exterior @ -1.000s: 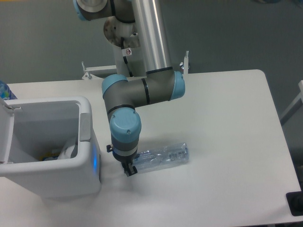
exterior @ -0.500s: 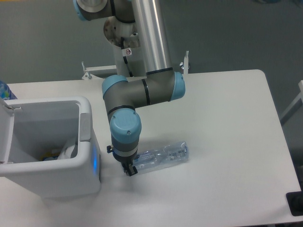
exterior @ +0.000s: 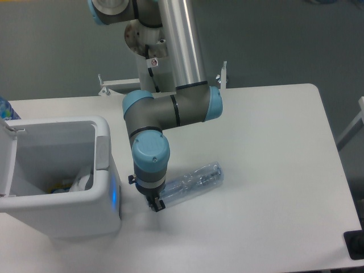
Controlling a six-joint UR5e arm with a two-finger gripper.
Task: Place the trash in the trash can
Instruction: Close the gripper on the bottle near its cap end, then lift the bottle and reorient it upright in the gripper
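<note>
The clear crushed plastic bottle [exterior: 193,182] lies on the white table [exterior: 267,148], just right of the trash can. Its left end sits at my gripper [exterior: 154,203] and its right end is tilted up and away. The cap is hidden behind the gripper. The gripper points straight down and appears shut on the bottle's left end. The white boxy trash can [exterior: 105,132] with a grey tab [exterior: 101,152] stands open at the left, close beside the gripper. The white scrap with a green tip cannot be made out.
White and yellowish items [exterior: 79,183] lie inside the trash can. A blue-capped object [exterior: 4,108] shows at the far left edge. A metal bracket [exterior: 108,85] stands at the table's back edge. A black object [exterior: 355,244] sits at the bottom right corner.
The bottle's right end has swung up and to the left, while its left end stays at the gripper. The arm has barely moved.
</note>
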